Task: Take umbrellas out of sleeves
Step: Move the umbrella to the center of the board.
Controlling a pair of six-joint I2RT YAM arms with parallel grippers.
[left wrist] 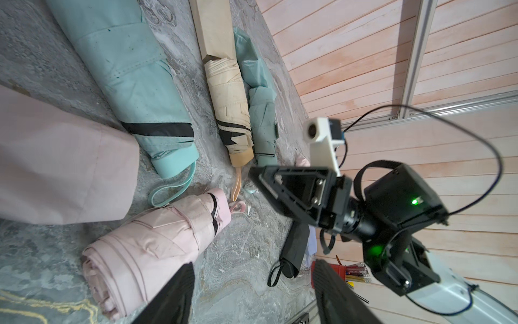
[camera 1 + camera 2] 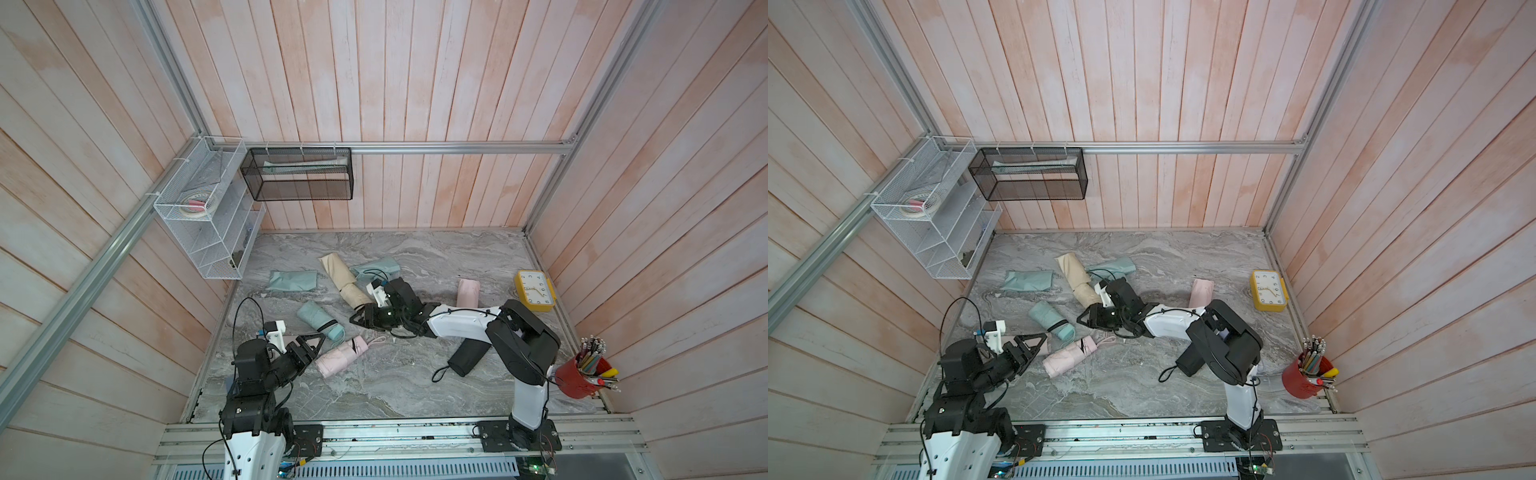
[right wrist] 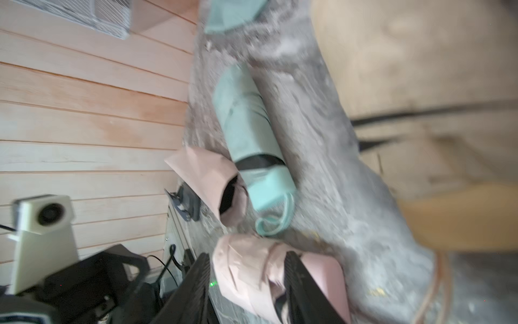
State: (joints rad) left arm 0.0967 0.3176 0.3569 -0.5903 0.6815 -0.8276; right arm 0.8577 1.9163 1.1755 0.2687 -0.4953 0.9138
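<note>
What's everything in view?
near mint umbrella: one, mint, left
far mint umbrella: one, mint, back
cream umbrella: one, cream, half in cream sleeve
pink umbrella: one, pink, front
black umbrella: one, black, front
flat sleeve: one, mint, back left
pink sleeve: one, pink, left
pink roll: one, pink, right
clock: one, yellow, right
pencil cup: one, red, right
wire rack: one, white, left wall
mesh basket: one, black, back wall
left end effector, right end effector: two, black, above table

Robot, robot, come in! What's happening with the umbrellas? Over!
Left gripper, right gripper open, empty. Pink umbrella out, beside pink sleeve. Mint umbrella close alongside.
</note>
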